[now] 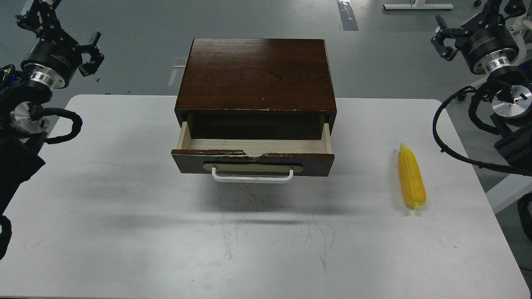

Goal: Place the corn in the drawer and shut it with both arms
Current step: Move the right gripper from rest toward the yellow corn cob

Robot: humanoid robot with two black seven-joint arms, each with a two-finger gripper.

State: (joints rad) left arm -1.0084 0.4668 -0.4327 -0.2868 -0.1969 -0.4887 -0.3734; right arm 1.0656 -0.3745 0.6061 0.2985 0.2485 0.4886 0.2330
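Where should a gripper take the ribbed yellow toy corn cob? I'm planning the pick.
Grip the ribbed yellow toy corn cob across its thick middle, coming from above. It lies flat on the white table, lengthwise away from the robot, with both long sides free.

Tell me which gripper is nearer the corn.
The right gripper, raised off the table's right side where the corn lies; the left gripper hangs beyond the drawer.

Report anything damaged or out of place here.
The dark brown wooden drawer has a chipped, splintered top front edge exposing pale wood. The bright yellow toy corn cob lies on the white table, right of the box, not inside.
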